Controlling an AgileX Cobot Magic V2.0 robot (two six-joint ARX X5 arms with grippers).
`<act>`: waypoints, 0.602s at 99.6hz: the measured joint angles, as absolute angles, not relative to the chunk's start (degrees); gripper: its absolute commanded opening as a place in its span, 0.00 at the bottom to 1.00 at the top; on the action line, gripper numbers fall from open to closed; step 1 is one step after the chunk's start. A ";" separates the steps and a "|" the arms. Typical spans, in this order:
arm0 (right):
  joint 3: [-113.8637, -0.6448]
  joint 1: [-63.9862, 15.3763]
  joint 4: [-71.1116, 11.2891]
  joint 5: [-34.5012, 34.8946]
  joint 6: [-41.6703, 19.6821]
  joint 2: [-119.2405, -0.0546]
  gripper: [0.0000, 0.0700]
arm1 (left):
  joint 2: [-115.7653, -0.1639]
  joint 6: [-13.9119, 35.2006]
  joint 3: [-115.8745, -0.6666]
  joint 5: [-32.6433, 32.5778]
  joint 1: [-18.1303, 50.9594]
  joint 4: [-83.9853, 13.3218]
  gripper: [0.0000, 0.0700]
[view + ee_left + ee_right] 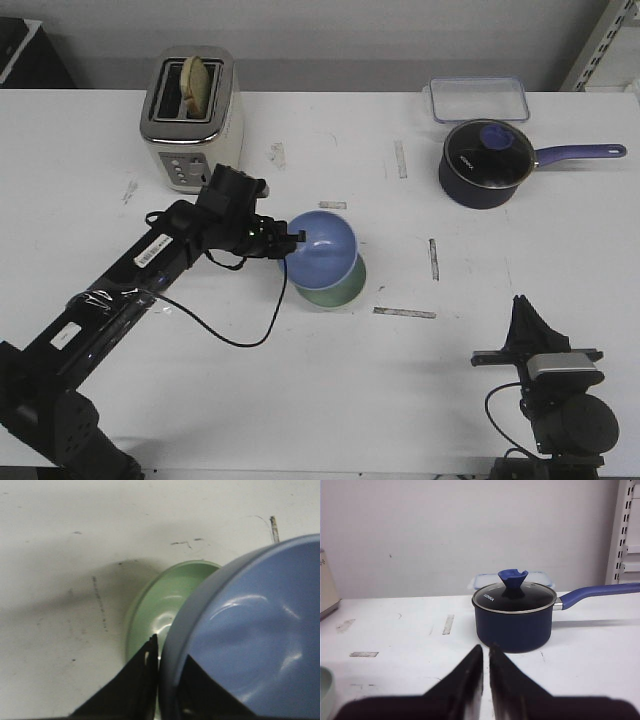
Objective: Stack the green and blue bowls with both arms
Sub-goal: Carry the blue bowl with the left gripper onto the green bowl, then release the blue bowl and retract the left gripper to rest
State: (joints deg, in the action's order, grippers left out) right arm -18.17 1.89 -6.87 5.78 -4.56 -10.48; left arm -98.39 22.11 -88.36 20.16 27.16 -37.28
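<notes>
The periwinkle blue bowl [321, 250] is tilted and held just above the pale mint green bowl [335, 290], which sits on the table near the centre. My left gripper [296, 240] is shut on the blue bowl's left rim. In the left wrist view the blue bowl [250, 630] fills the right half of the frame, with one finger on each side of its rim [167, 670], and the green bowl [160, 610] lies beneath. My right gripper [527, 310] is shut and empty at the front right; its wrist view shows the fingertips [485, 650] nearly together.
A toaster [190, 115] with bread stands at the back left. A dark lidded saucepan [487, 162] with a purple handle and a clear lidded container [478, 98] stand at the back right. The saucepan also shows in the right wrist view [514, 612]. Tape strips mark the table.
</notes>
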 measured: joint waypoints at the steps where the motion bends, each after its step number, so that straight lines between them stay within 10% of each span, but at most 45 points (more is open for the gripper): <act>1: -18.17 1.89 -6.87 5.80 -4.56 -10.48 0.02 | -98.52 22.11 -88.36 20.16 27.35 -37.10 0.00; 36: -18.17 1.89 -6.87 5.80 -4.56 -10.48 0.02 | -101.47 22.24 -88.33 17.69 29.10 -36.40 0.03; 60: -18.17 1.89 -6.87 5.78 -4.56 -10.48 0.02 | -101.47 22.46 -88.33 18.35 30.83 -36.40 0.36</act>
